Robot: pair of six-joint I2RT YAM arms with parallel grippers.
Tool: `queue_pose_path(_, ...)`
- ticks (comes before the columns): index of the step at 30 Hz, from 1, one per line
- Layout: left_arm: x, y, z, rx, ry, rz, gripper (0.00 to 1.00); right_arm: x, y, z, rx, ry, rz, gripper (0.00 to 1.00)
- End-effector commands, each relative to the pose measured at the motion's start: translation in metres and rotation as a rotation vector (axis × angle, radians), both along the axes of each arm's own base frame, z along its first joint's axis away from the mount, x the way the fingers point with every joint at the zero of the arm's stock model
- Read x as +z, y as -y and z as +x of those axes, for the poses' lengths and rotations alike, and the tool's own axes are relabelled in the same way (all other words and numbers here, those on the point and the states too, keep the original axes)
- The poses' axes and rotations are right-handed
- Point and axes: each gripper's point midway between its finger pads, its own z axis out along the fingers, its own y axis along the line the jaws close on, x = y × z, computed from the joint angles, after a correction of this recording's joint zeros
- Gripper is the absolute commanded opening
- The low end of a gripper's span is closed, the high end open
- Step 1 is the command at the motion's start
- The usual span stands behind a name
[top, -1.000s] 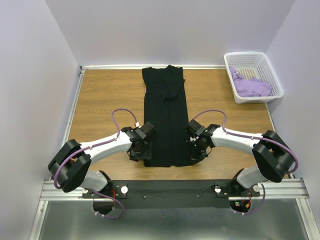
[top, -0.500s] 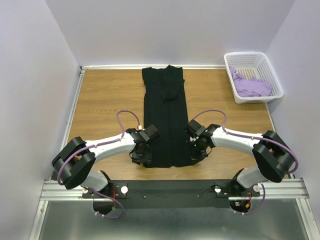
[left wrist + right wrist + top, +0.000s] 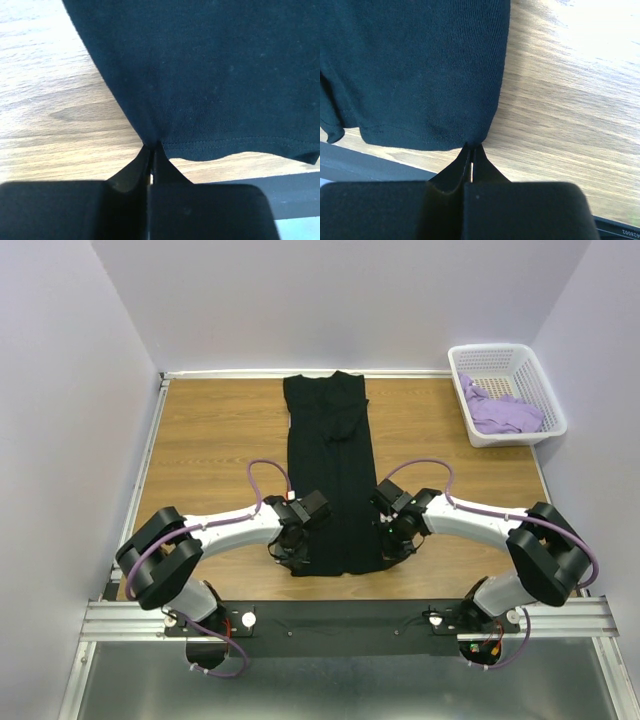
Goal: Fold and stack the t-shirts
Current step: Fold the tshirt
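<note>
So the black shirt (image 3: 331,475) is laid out as a long narrow strip down the middle of the table (image 3: 210,440), with the collar end at the far edge and the hem at the near edge. Its near-left hem corner is pinched in the left gripper (image 3: 152,148), jaws squeezed tight on the cloth. Same deal on the other side: the near-right corner is clamped in the right gripper (image 3: 472,148). The purple shirt (image 3: 505,413) is bunched up in the basket (image 3: 500,353), far right, well apart from both.

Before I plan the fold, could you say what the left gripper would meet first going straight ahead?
The black t-shirt, whose hem corner the left gripper pinches; the table likely lies beneath.
</note>
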Motion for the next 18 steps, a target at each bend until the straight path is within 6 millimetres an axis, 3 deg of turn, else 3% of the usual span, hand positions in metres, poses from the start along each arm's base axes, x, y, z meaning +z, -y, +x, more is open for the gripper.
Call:
queue_pose_path(1, -0.009, -0.022, -0.024, -0.013, -0.07, 0.072, 0.0, 0.01, -0.005, 0.007, -0.007, 0.042, 0.034, 0.01)
queue_pose_path(4, 0.005, -0.019, -0.025, -0.018, -0.057, 0.03, 0.0, 0.022, -0.009, 0.01, -0.008, 0.069, 0.065, 0.01)
queue_pose_path(7, 0.024, -0.005, -0.008, -0.027, -0.009, -0.033, 0.0, 0.037, -0.017, 0.026, -0.002, 0.121, 0.078, 0.0)
queue_pose_path(11, 0.043, 0.005, 0.035, -0.04, 0.066, -0.087, 0.0, 0.055, -0.023, 0.059, 0.003, 0.197, 0.072, 0.0)
queue_pose_path(12, 0.049, 0.003, 0.056, -0.004, 0.094, -0.098, 0.0, 0.065, -0.024, 0.076, -0.018, 0.227, 0.083, 0.01)
queue_pose_path(17, 0.061, -0.018, 0.121, 0.051, 0.198, -0.066, 0.0, 0.082, -0.02, 0.13, -0.048, 0.299, 0.087, 0.0)
queue_pose_path(18, 0.067, -0.02, 0.137, 0.048, 0.236, -0.059, 0.0, 0.077, -0.015, 0.141, -0.051, 0.295, 0.065, 0.01)
